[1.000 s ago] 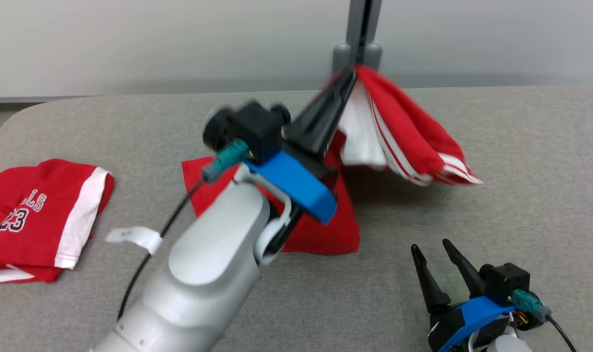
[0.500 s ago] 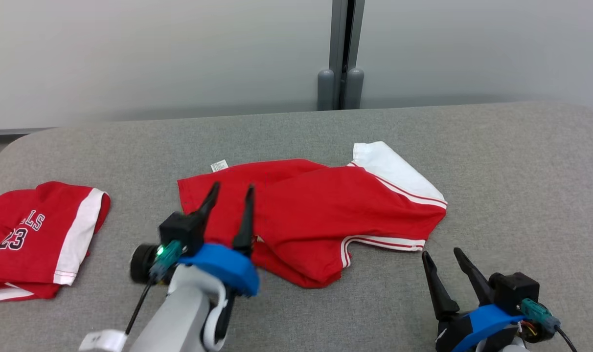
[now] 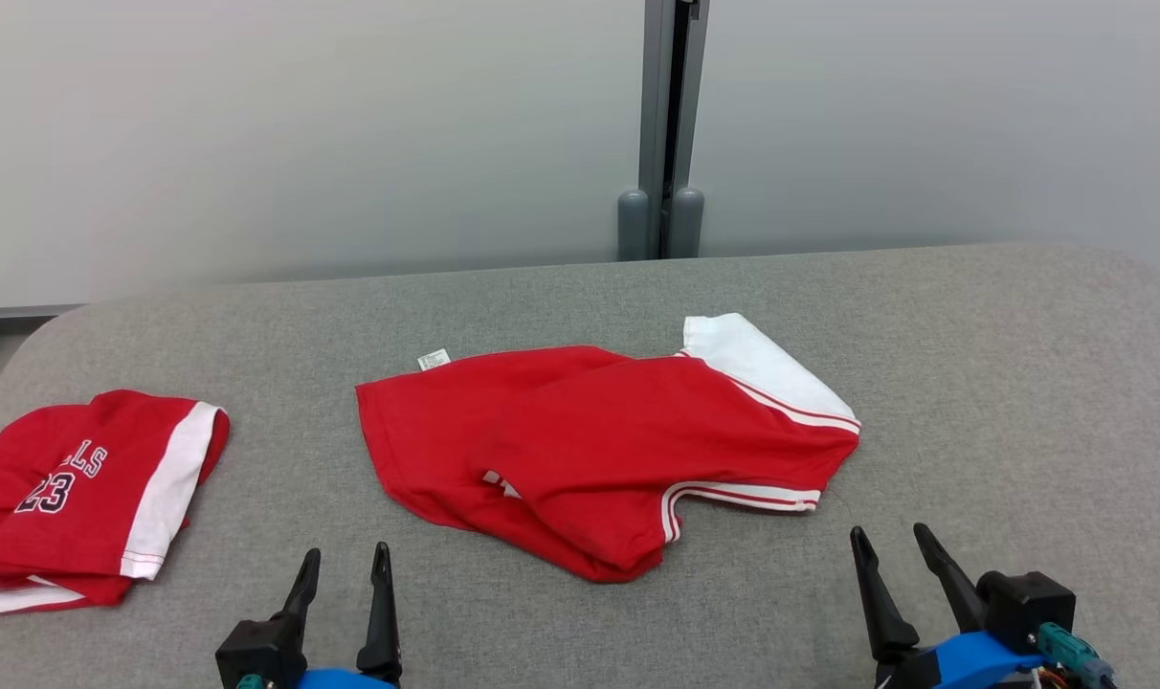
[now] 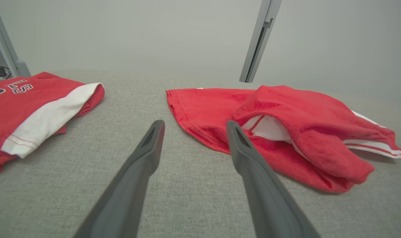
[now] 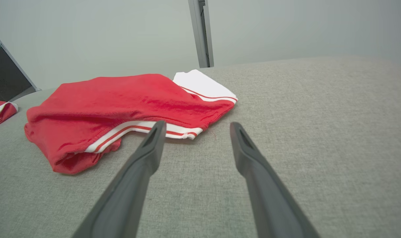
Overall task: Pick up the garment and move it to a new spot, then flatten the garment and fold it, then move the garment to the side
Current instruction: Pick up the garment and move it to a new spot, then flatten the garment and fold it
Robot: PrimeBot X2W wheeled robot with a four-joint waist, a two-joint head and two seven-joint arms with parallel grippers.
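Observation:
A red garment [image 3: 590, 445] with white striped trim lies crumpled and loosely doubled over in the middle of the grey table [image 3: 1001, 383]; a small white label sticks out at its far left corner. It also lies ahead of both wrist cameras, as the garment [image 4: 280, 132] and the garment [image 5: 121, 105]. My left gripper [image 3: 345, 560] is open at the bottom edge, short of the cloth's near left side. My right gripper [image 3: 891, 541] is open at the lower right, just off the striped hem. Neither touches the cloth.
A second red jersey [image 3: 82, 493] with a white band and the number 23 lies folded at the table's left edge, also seen as the jersey [image 4: 31, 105]. A grey post [image 3: 661, 124] stands against the wall behind the table.
The left gripper let go of the garment, which dropped from the air onto the table. The left arm then drew back to the bottom edge and stands open. The camera tilted slightly.

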